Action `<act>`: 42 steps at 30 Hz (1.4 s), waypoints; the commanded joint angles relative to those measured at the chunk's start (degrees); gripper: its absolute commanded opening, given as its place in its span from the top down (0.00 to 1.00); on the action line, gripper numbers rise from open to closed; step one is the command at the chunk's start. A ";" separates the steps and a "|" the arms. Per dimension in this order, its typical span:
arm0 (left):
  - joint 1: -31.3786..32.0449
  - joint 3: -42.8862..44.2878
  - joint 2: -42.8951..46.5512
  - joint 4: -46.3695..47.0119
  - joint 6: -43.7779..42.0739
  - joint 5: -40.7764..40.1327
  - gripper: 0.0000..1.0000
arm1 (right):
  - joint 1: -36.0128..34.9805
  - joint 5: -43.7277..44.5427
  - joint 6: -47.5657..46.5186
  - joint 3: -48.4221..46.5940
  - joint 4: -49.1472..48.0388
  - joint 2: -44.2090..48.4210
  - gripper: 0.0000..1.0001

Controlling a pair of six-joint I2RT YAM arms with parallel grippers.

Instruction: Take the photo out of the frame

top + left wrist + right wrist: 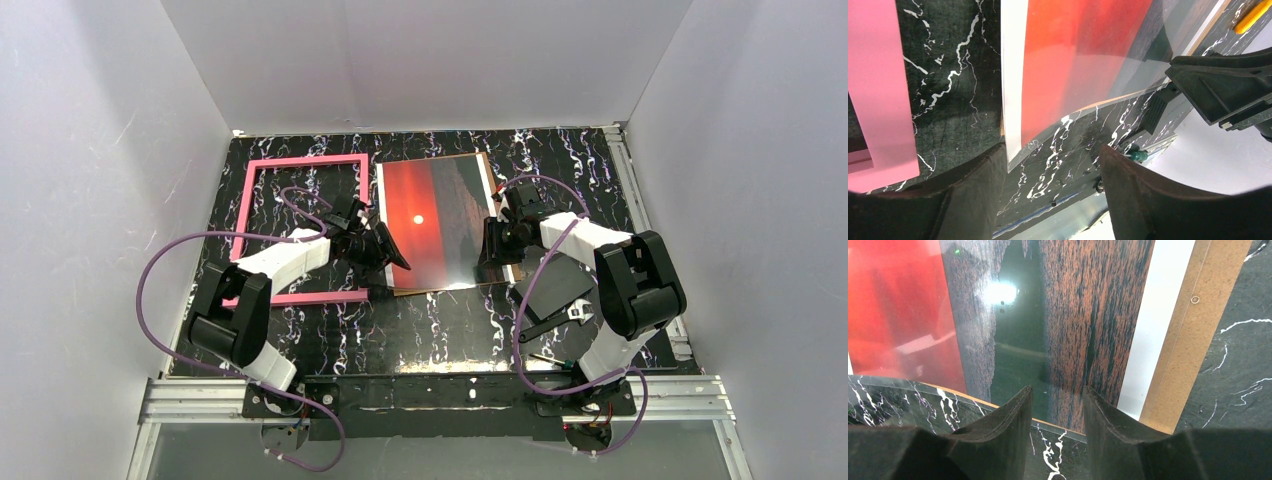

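Left gripper (388,252) at photo (432,215) corner, photo beside pink frame (305,161).

1. A robot laboratory cell is shown.
2. The black marbled table (440,325) is enclosed on three sides by plain white walls (90,130).
3. Aluminium rails (190,398) are fixed along its near edge, and purple cables (139,290) are seen.

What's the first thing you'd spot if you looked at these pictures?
The glowing red sunset photo, lying flat in the middle of the black marbled table. Next, the bright pink frame just left of it, empty, with the table showing through. The left gripper and right gripper flank the photo.
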State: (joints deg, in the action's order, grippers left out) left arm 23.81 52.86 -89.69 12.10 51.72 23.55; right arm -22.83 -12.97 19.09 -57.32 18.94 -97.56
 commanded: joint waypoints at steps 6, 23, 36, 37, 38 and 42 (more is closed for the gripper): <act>0.71 1.15 0.33 -5.04 0.52 1.36 0.63 | -0.01 1.40 -1.77 0.63 1.64 -1.91 0.48; 0.71 1.09 3.80 -8.89 3.39 3.06 0.21 | -0.06 1.09 -2.12 0.57 1.22 -2.17 0.48; 0.71 -1.18 -1.22 0.61 5.54 1.89 0.43 | 0.00 0.49 -2.20 0.20 1.45 -2.48 0.48; 0.71 -2.05 -1.34 2.21 6.10 1.67 0.49 | -0.06 0.52 -2.20 0.19 1.45 -2.40 0.48; 0.71 -2.66 -1.38 3.13 6.25 1.22 0.52 | -0.01 0.46 -2.24 0.22 1.45 -2.38 0.48; 0.71 -4.54 -0.93 4.21 6.01 -0.74 0.65 | -0.08 0.25 -2.33 0.25 1.44 -2.56 0.48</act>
State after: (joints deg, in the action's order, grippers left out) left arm 24.14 49.89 -90.72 14.81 56.86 23.11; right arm -22.83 -13.65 17.78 -57.56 18.48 -97.65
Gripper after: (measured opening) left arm 0.389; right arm 0.521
